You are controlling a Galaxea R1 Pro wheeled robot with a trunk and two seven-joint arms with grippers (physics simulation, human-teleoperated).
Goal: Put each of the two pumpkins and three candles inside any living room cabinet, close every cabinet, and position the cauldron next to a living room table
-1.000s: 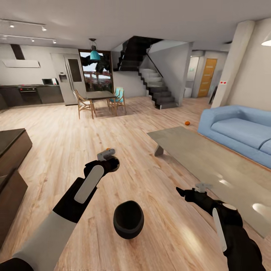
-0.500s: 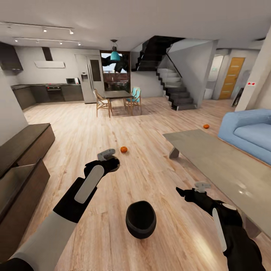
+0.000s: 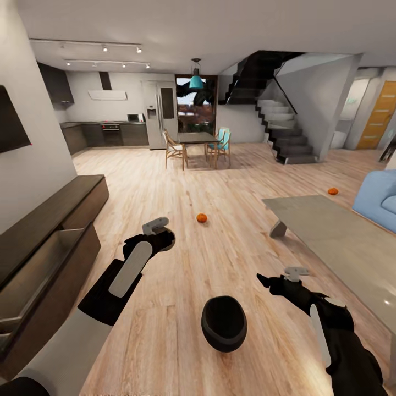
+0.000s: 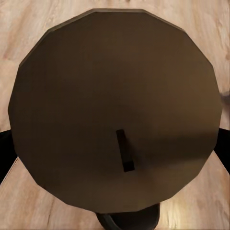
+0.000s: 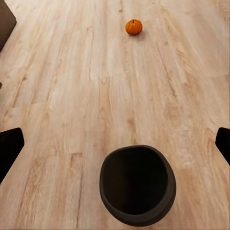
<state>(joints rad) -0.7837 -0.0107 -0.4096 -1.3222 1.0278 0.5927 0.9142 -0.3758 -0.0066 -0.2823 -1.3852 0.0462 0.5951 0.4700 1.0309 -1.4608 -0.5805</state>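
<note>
My left gripper (image 3: 161, 237) hangs over the wood floor, shut on a candle (image 4: 115, 110), a brownish disc with a dark wick seen end-on in the left wrist view. The black cauldron (image 3: 223, 323) stands on the floor between my arms, just in front of my right gripper (image 3: 267, 281), which is open; the cauldron (image 5: 137, 184) lies between its spread fingers but ahead of them. One orange pumpkin (image 3: 202, 218) sits mid-floor and shows again as the pumpkin (image 5: 133, 27) beyond the cauldron. A second pumpkin (image 3: 332, 191) lies past the grey-topped table (image 3: 330, 236). The dark cabinet (image 3: 60, 212) runs along the left wall.
The cabinet's near drawer (image 3: 33, 269) stands pulled open with a pale inside. A blue sofa (image 3: 379, 201) is at the right edge. A dining table with chairs (image 3: 198, 146), a kitchen and a staircase (image 3: 286, 137) lie far behind across open floor.
The head camera has swung left, so the cabinet and its open drawer have come further into view and the table and sofa have slid right. Both arms hold their pose.
</note>
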